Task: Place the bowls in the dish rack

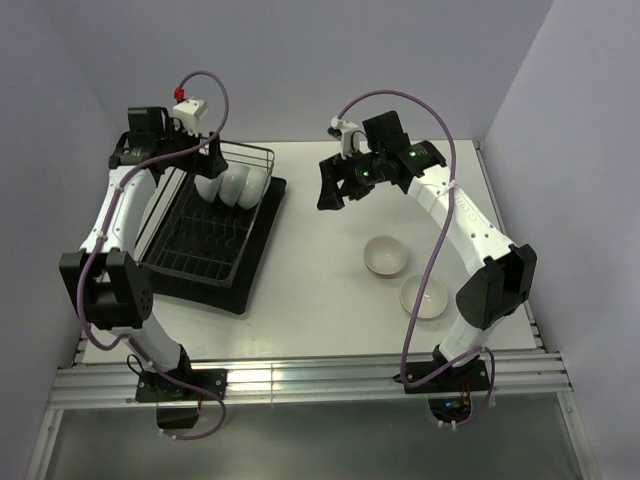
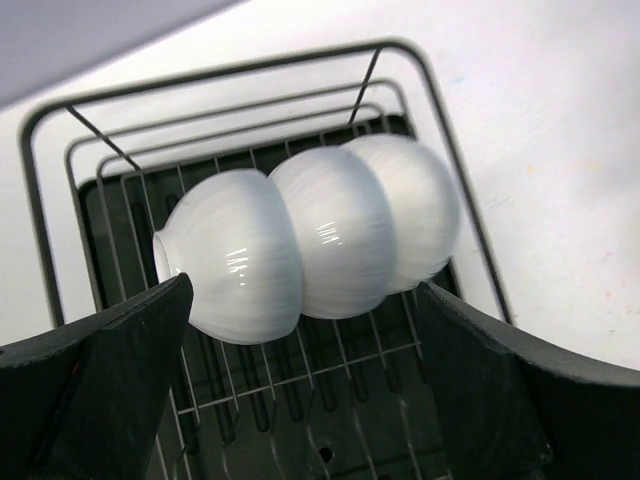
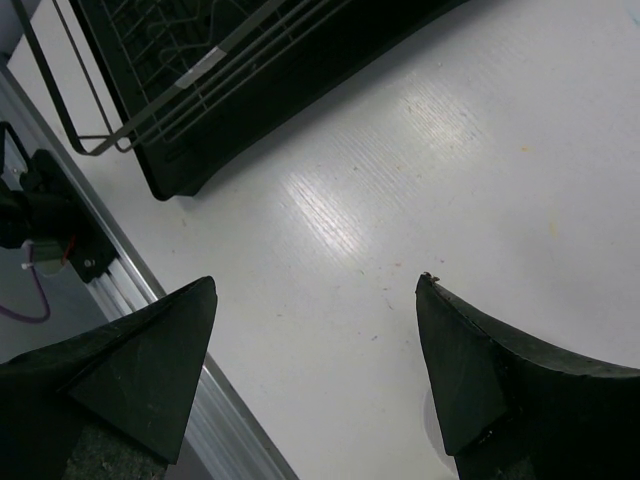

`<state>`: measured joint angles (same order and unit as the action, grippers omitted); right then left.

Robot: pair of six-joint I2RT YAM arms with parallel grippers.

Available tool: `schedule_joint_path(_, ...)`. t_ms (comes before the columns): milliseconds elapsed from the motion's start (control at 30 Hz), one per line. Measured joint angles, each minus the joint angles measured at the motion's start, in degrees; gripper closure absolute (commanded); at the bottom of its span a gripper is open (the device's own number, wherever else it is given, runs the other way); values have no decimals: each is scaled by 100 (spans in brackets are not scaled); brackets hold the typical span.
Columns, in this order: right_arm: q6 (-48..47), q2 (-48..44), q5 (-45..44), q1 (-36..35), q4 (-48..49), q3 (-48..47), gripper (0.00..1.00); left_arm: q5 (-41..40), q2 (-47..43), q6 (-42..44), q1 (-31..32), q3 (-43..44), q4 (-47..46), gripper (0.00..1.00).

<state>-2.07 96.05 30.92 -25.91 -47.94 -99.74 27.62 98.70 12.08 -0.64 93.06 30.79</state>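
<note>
Pale walls [image 1: 300, 60] enclose the white table [image 1: 320, 290] I am working over. At upper left of the top view the wire rack [image 1: 262, 190] sits on its black tray [image 1: 255, 262], with three white bowls [image 1: 232, 185] lying on their sides, nested in a row at the rack's far end. My left gripper [image 2: 302, 288] hangs over that row, fingers spread wide and holding nothing. At upper centre my right gripper [image 3: 315, 280] hovers over bare table, fingers likewise spread and empty, with the rack's corner at upper left of its wrist view. Right of centre, a bowl [image 1: 385, 256] stands upright on the table, and just below and right of it stands a second bowl [image 1: 424, 297].
</note>
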Motion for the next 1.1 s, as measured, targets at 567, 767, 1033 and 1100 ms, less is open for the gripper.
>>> schedule_joint_path(567,-1438,-426,-417,1478,-1458,1029,17,953,-2299,214,195,-1281,170,3)
schedule_joint_path(767,-1561,-435,-1045,1609,-1504,1493,21,1488,-2743,57,190,-2170,295,4)
schedule_joint_path(1033,-1534,-31,-1633,1696,-1353,1773,24,1753,-2997,4,184,-2500,332,5)
schedule_joint_path(1100,-1534,79,-1718,1696,-1294,1825,24,1775,-2997,2,184,-2500,343,5)
